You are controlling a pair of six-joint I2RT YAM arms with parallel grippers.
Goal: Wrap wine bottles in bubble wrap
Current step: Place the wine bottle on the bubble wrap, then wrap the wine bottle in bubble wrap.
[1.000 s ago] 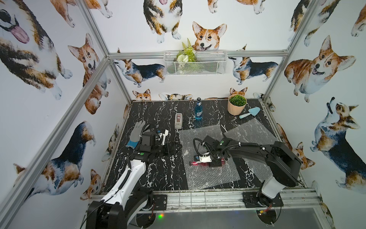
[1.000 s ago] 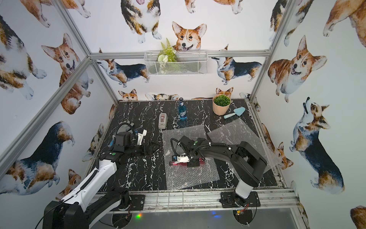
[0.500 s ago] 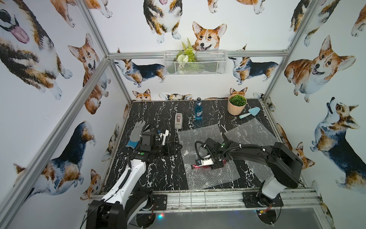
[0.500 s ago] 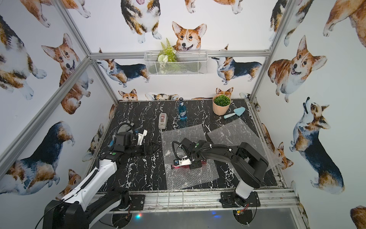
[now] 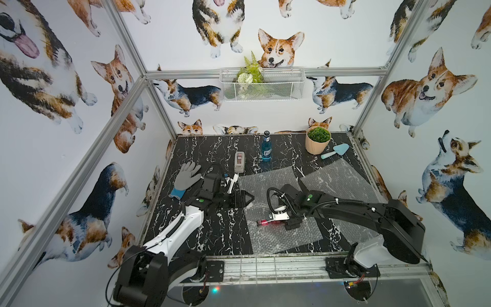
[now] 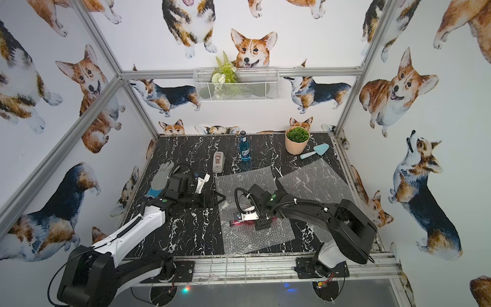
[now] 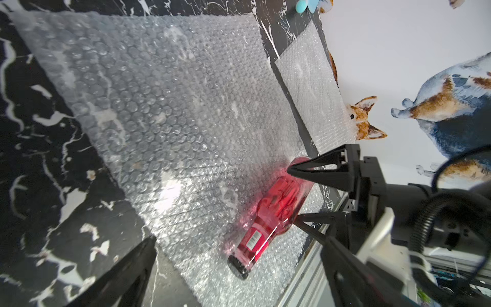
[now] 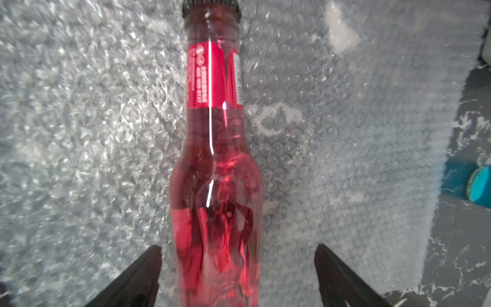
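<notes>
The red bottle (image 5: 264, 222) lies on its side on the nearer bubble wrap sheet (image 5: 265, 186), in the lower middle of a top view, free between the wide jaws of the right gripper (image 8: 237, 248). The left gripper (image 5: 247, 198), also wide and empty, hovers at the sheet's left edge. The round bottle may roll away if a finger brushes it while pulling back, or if the light sheet slides.
</notes>
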